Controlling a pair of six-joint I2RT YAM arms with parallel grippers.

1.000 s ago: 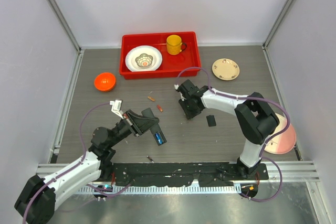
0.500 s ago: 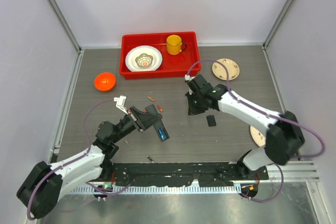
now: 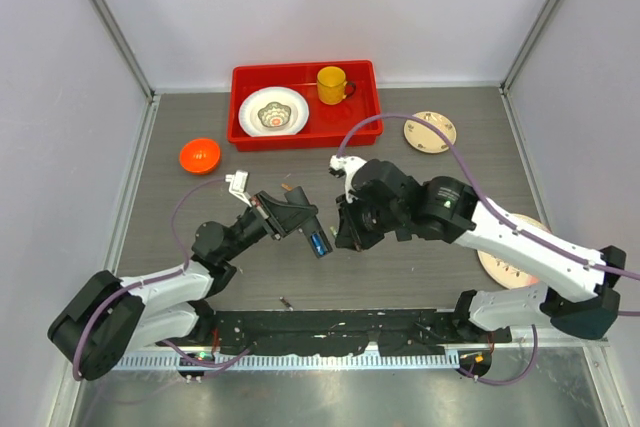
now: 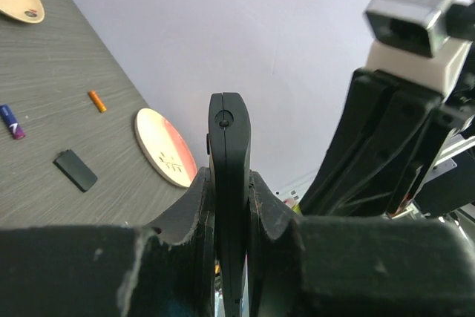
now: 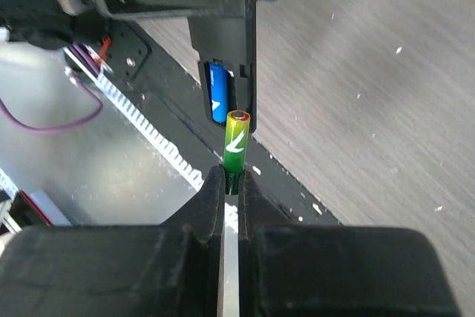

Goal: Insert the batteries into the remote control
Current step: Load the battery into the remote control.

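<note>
Aloft: 1 remote (image 4: 228,146), 1 green battery (image 5: 237,146)

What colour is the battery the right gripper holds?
The battery is green, yellow toward its tip; best in the right wrist view.

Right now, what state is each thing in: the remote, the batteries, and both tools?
Slim black plastic remote control: held in the left tool, battery bay open.
Blue cylindrical battery: seated in the bay.
Green cylindrical battery: gripped, tip beside the bay, not yet seated.
Small flat black cover: off the remote, lying on the table.
Left tool: shut on the remote.
Right tool: shut on the green battery.
</note>
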